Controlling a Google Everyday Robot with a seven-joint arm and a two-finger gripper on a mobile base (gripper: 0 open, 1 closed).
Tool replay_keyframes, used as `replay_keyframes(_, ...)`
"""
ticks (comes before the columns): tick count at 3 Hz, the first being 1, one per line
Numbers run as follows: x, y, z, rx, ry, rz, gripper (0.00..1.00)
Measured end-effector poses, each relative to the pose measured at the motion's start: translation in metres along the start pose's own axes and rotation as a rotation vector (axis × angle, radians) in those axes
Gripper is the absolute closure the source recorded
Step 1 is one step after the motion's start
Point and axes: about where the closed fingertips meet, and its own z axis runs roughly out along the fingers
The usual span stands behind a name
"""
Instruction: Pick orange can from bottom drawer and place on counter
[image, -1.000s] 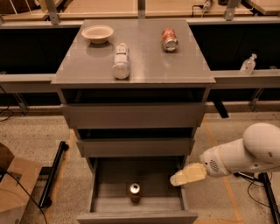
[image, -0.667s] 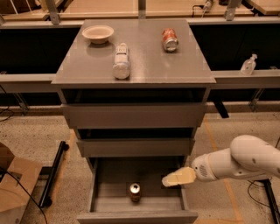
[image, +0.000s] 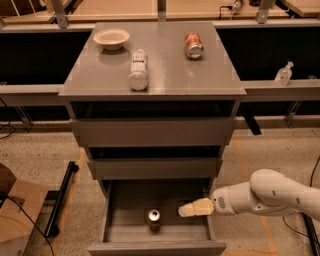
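Below the worktop (image: 165, 70), the bottom drawer (image: 125, 212) is standing open, the orange can (image: 154, 219) upright inside. The gripper (image: 183, 211) is hovering beside the can without touching it; its spread cannot be told.

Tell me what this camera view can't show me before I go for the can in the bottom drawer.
- Orange can: seen from above, mostly its top; body markings too small.
- Gripper, over the bottom drawer right of the can: its height above the floor is unclear from the one view.
- Bottom drawer front: cut by the lower edge.
- Top drawer: inside dark under the counter.
- Arm: cut by the right edge.
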Motion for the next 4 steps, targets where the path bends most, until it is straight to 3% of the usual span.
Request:
replay_keyframes(1, 0.006, -0.005, 0.006, 0.024, 0.033, 0.018, 0.0)
replay_keyframes(2, 0.001, -0.007, 0.039, -0.01, 0.044, 0.011, 0.0)
replay_keyframes(4, -0.01, -0.009, 0.152, -0.073, 0.096, -0.159, 0.0)
